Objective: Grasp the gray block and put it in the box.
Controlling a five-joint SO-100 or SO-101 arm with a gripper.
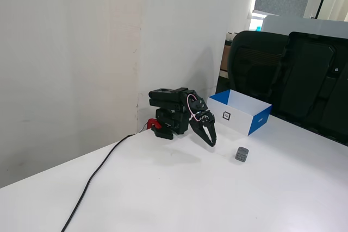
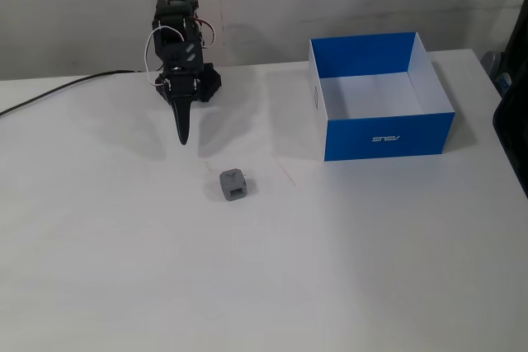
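The gray block [image 1: 242,154] [image 2: 233,185], a tiny dark cube, rests on the white table, apart from everything. The box [image 1: 239,119] [image 2: 388,135] has two blue walls, two white walls and a white floor, and nothing shows in it. It stands beyond the block in a fixed view [image 1: 239,119] and to the block's upper right in a fixed view [image 2: 388,135]. My gripper [image 1: 211,141] [image 2: 183,138] is folded down near the arm's base, fingertips pointing at the table and together, holding nothing. It hangs a short way from the block, not touching it.
A black cable [image 1: 95,175] [image 2: 58,86] runs from the arm's base across the table. Black office chairs [image 1: 293,77] stand behind the table's far edge. A wall [image 1: 70,52] backs the arm.
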